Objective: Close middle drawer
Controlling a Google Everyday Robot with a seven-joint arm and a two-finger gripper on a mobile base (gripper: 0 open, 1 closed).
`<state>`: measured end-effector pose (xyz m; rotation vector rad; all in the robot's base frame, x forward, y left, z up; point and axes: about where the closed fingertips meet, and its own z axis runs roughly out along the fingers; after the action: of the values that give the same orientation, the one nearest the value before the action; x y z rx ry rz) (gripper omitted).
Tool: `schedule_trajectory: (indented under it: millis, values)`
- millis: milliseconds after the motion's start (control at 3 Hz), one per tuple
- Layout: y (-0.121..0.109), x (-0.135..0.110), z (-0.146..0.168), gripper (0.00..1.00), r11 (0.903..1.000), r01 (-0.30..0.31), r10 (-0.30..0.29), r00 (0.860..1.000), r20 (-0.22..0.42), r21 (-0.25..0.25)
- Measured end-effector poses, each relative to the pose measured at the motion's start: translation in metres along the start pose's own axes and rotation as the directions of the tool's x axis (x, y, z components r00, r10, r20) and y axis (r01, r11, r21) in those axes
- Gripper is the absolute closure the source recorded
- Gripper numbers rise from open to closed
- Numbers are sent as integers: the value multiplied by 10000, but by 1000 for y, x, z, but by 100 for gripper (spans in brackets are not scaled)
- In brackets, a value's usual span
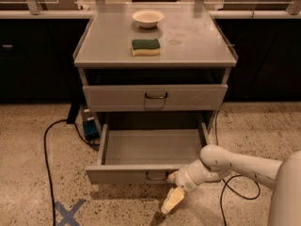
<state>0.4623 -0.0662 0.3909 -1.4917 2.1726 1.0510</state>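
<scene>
Middle drawer (150,147) is pulled far out of the cabinet (155,36), low near the floor. It's a wide, shallow grey tray with a narrow front panel and a small dark wire handle. My gripper (176,191) sits just below the front panel, right of the handle. Released or clenched: released.

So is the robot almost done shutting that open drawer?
Not yet. Only a little looks done so far: the middle drawer sticks far out, with its whole inside showing. In hand: the claw is down low at the drawer's front, right beside the small handle. Left to do: push the drawer all the way in, until its front lines up with the top drawer.
</scene>
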Motion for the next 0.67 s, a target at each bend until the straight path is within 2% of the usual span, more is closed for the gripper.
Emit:
schedule_trajectory:
  millis: [333,667]
  values:
    - [-46,-21,-13,0,9995,-264,251,9963,824,151]
    - [-46,-21,-13,0,9995,-264,251,9963,824,151]
